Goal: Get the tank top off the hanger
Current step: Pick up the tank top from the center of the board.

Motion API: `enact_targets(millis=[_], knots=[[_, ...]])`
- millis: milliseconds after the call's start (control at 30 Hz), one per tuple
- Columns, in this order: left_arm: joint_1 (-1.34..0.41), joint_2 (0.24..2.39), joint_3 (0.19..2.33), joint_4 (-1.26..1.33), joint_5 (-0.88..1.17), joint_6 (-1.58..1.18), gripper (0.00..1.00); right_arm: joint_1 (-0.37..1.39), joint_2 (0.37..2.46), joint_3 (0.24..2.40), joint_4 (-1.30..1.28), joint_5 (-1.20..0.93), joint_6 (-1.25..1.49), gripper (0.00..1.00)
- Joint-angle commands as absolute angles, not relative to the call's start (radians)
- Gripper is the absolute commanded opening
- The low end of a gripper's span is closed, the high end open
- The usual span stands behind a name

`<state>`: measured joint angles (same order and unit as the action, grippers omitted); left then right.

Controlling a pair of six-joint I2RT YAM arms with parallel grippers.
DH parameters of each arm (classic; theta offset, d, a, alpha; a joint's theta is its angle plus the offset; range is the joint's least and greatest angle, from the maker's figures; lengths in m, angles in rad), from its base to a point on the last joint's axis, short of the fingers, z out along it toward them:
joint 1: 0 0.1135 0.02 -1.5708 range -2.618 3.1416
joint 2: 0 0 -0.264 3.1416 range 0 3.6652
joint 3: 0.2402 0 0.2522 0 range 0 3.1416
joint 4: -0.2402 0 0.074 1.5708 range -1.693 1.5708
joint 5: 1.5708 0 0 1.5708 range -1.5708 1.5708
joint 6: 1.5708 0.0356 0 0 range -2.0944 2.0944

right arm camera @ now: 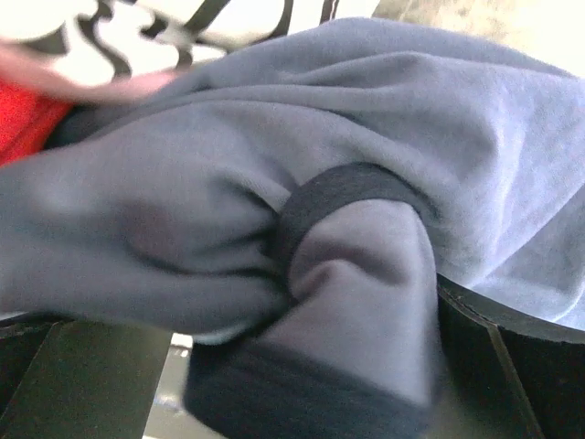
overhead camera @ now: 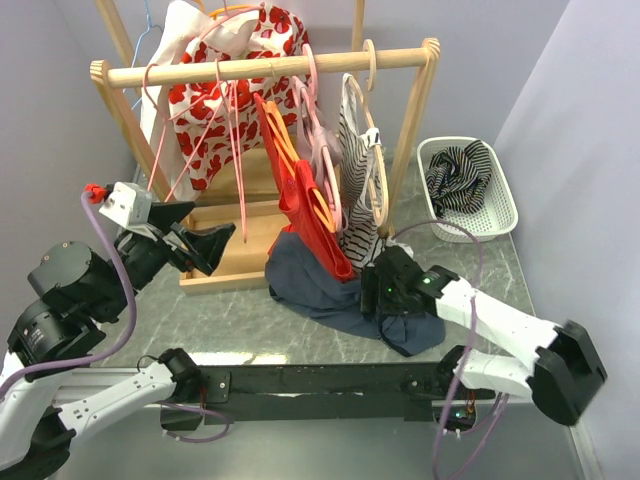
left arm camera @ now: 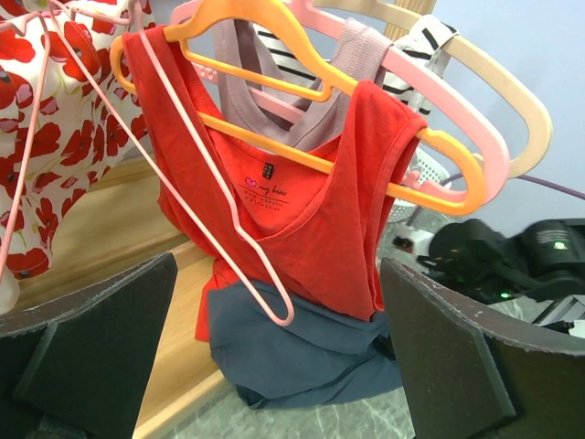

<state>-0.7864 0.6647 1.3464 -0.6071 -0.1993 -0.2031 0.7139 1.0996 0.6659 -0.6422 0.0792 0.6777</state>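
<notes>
1. task item: the blue-grey tank top lies crumpled on the table at the foot of the rack. it is under no hanger and clear of the rack rail.
2. judgement: the garment is already off. a thin pink hanger hangs bare in front of the red tank top, and is probably the one it came from.
3. right gripper: fingers apart. in the right wrist view a bunched fold with a dark bound edge sits between them. bare table shows beside the left finger, so the cloth is not pinched.
4. reason for this pose: the right gripper sits low over the heap, touching it. this fits reaching down to grasp the garment rather than carrying it.
5. relation: the tank top is directly under and between the right fingers. most of it spreads toward the rack base.
6. left gripper: fingers wide apart, holding nothing. it is raised well clear of the heap and aimed at the hanging clothes.
7. the red tank top is on its orange hanger, both straps over the arms. its hem hangs just above the blue-grey heap.
8. judgement: what comes next is for the right gripper to close on the fold.
</notes>
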Motion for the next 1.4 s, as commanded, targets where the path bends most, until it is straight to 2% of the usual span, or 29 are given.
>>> enact_targets(millis=[0,133,367,400,533,600,667,700,767,800,967,1100,1200,1367], knots=[[-0.782,0.670,1.336,-0.578,-0.196,-0.186,0.99,0.753,1.219,0.730,-0.614,0.187,0.644,1.00],[-0.782,0.678,1.339,-0.587,-0.198,-0.179,0.99,0.810,1.345,0.739,-0.578,0.225,0.679,1.00],[-0.782,0.673,1.342,-0.603,-0.213,-0.172,0.99,0.830,1.417,0.675,-0.506,0.170,0.745,1.00],[-0.782,0.672,1.339,-0.601,-0.215,-0.173,0.99,0.828,1.427,0.669,-0.505,0.163,0.753,0.97],[-0.782,0.675,1.332,-0.595,-0.210,-0.172,0.99,0.834,1.463,0.628,-0.474,0.146,0.793,0.70],[-0.782,0.681,1.336,-0.600,-0.203,-0.172,0.99,0.839,1.451,0.611,-0.457,0.146,0.824,0.48],[-0.782,0.687,1.342,-0.603,-0.198,-0.170,0.99,0.842,1.445,0.595,-0.439,0.135,0.841,0.36],[-0.782,0.687,1.344,-0.606,-0.198,-0.170,1.00,0.844,1.445,0.591,-0.437,0.138,0.847,0.24],[-0.782,0.684,1.339,-0.598,-0.198,-0.172,0.99,0.842,1.453,0.584,-0.431,0.138,0.856,0.12],[-0.782,0.683,1.336,-0.597,-0.196,-0.172,0.99,0.844,1.459,0.586,-0.446,0.146,0.861,0.00],[-0.782,0.683,1.348,-0.609,-0.193,-0.176,1.00,0.873,1.333,0.595,-0.518,0.221,0.910,0.00],[-0.782,0.675,1.342,-0.598,-0.193,-0.178,0.99,0.917,1.030,0.612,-0.606,0.285,1.037,0.00],[-0.782,0.675,1.330,-0.581,-0.187,-0.181,1.00,0.949,0.886,0.678,-0.707,0.406,1.110,0.00],[-0.782,0.686,1.330,-0.578,-0.166,-0.175,0.99,0.945,0.870,0.854,-0.958,0.650,1.167,0.00]])
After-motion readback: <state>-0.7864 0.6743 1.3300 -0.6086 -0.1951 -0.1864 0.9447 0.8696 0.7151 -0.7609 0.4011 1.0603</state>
